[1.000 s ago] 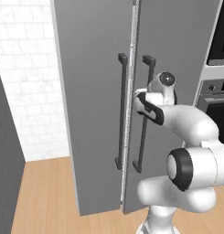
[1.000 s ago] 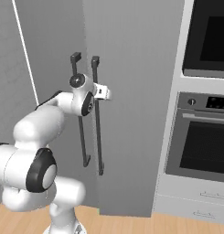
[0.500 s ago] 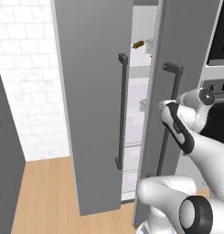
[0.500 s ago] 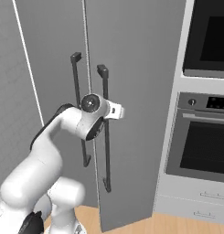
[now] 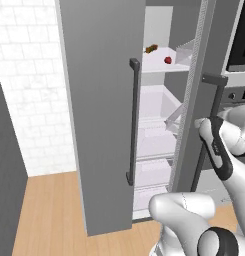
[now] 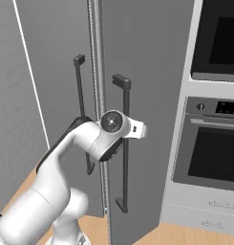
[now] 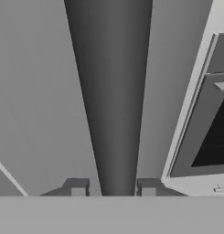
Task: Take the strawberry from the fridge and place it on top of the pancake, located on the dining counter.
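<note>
Grey fridge door stood ajar; my gripper was clamped on its right handle. Pulling off-arc could slip the grip, far from the strawberry.

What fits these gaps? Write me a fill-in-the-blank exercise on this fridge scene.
1. The gripper straddles the dark bar ____ of the fridge's right door.
2. The strawberry lies on a white ____ inside the fridge.
3. A small brown-orange food lump lies on the same shelf as the ____.

Missing words: handle; shelf; strawberry
</note>
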Robot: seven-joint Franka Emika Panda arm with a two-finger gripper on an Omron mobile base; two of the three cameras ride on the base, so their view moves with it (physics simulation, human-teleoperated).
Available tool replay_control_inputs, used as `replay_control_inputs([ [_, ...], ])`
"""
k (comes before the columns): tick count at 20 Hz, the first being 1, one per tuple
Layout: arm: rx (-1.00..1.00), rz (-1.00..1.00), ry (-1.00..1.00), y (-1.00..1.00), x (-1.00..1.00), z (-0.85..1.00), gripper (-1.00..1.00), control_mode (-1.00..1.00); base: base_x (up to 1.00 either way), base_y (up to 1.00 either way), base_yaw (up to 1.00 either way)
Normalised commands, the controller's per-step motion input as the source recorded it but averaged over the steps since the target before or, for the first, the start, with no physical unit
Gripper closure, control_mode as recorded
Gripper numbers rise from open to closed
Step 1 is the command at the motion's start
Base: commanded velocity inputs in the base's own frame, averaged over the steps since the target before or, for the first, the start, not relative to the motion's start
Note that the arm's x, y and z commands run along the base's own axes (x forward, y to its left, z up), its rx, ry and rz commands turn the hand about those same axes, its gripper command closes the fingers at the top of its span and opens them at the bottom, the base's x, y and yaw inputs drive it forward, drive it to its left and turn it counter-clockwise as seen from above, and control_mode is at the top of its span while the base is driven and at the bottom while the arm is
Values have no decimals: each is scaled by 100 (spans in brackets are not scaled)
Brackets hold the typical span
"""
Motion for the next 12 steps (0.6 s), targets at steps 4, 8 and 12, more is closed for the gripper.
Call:
replay_control_inputs([
  [4, -3, 0, 10, -1, -5, -13, -100, -100, 0, 0, 0],
  [8, 0, 1, 0, -32, -19, 13, -100, -100, 0, 0, 0],
  [12, 0, 0, 0, -60, -27, 18, -100, -100, 0, 0, 0],
])
